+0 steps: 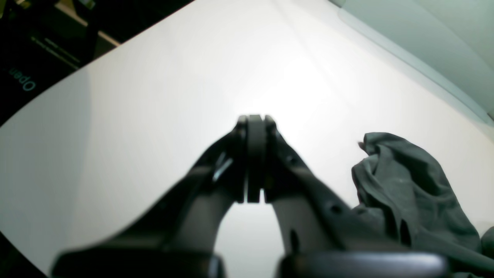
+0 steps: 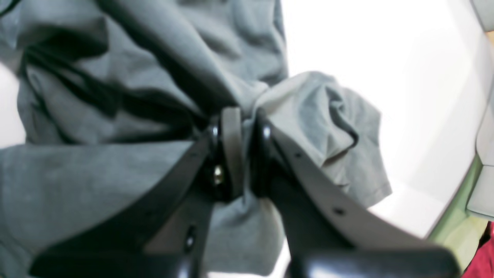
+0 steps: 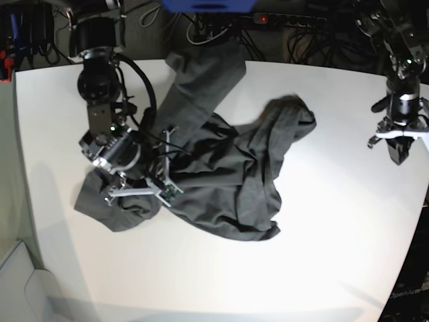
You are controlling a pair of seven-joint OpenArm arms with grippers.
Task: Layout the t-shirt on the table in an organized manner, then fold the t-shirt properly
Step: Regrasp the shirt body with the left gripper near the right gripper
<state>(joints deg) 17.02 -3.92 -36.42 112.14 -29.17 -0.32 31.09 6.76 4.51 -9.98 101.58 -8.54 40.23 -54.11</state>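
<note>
Charcoal-grey cotton t-shirt (image 3: pixel 221 174) is still a crumpled heap mid-left on the white matte table (image 3: pixel 335 235), right gripper (image 2: pixel 245 116) clamped on a bunch of it, left gripper (image 1: pixel 254 119) clenched empty well apart, so flattening and folding all remain.

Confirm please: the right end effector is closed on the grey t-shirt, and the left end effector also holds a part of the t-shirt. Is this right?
Not quite. The left end effector is shut but holds nothing; the left wrist view shows it over the bare table, apart from the t-shirt. The right end effector is indeed closed on the cloth.
</note>
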